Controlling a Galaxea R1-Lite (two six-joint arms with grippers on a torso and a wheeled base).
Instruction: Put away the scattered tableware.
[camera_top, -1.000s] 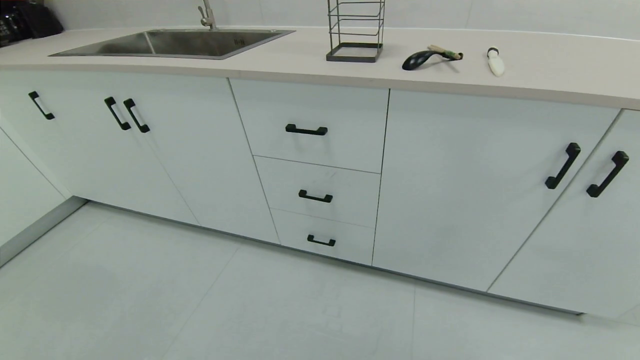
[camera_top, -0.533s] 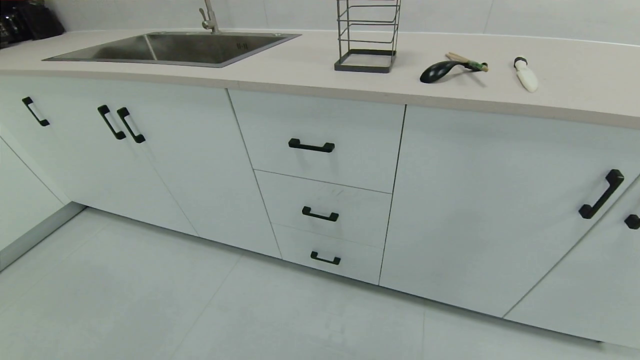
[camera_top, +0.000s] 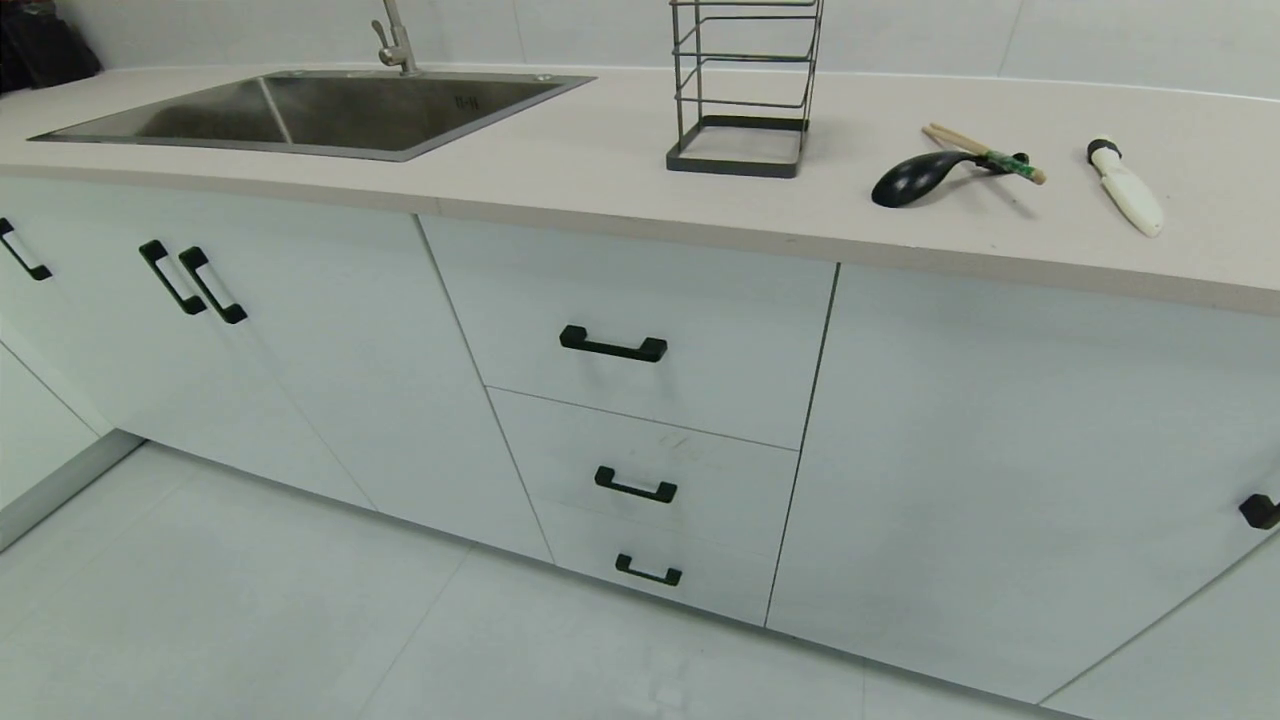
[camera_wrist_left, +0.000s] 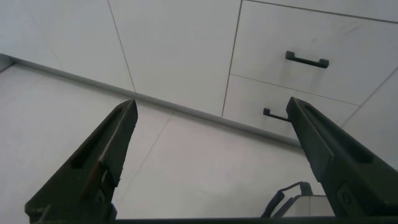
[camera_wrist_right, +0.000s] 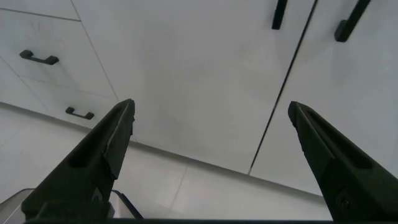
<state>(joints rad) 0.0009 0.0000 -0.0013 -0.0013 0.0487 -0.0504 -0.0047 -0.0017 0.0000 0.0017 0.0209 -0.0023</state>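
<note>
The glossy black plastic spoon (camera_top: 915, 178) lies bowl-down on the pale stone worktop (camera_top: 560, 170). The pair of wooden chopsticks with green-banded ends (camera_top: 985, 153) is propped across its handle at 2 o'clock. At 3 o'clock from the spoon, well apart, rests the cream-white utensil with a black collar (camera_top: 1125, 187), lying flat. All three look simply left loose and unsorted.

At 10 o'clock from the spoon stands the dark wire utensil rack (camera_top: 742, 90), upright and holding nothing, so it is probably where they belong. Farther off at 9 o'clock is the stainless steel sink (camera_top: 310, 105).

The left end effector (camera_wrist_left: 211, 107) and right end effector (camera_wrist_right: 211, 107) are both released, jaws spread wide with nothing between them. They hang low before the white cabinet fronts (camera_top: 620, 300), likely because no pick has begun.
</note>
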